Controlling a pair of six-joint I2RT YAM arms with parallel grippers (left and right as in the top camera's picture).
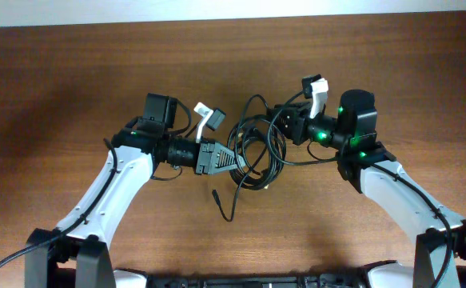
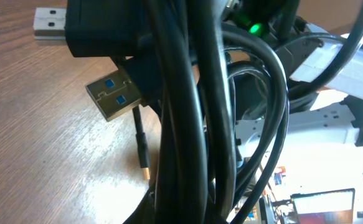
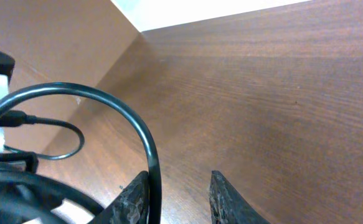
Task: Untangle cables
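Note:
The cables (image 1: 252,148) are a tangle of thin black loops above the table's middle, with one loose plug end (image 1: 216,194) trailing toward the front. My left gripper (image 1: 231,158) reaches in from the left and is shut on the left side of the bundle. In the left wrist view the cables (image 2: 193,124) fill the frame and hide the fingers; a blue-tongued USB plug (image 2: 114,96) sticks out. My right gripper (image 1: 284,120) is at the tangle's upper right. Its fingers (image 3: 178,196) are open, with one cable loop (image 3: 145,134) running along the inner face of the left finger.
The wooden table (image 1: 73,72) lies bare below the tangle. A second USB plug (image 2: 49,20) lies at the upper left of the left wrist view. A thin cord end (image 2: 144,152) hangs in the air from the bundle.

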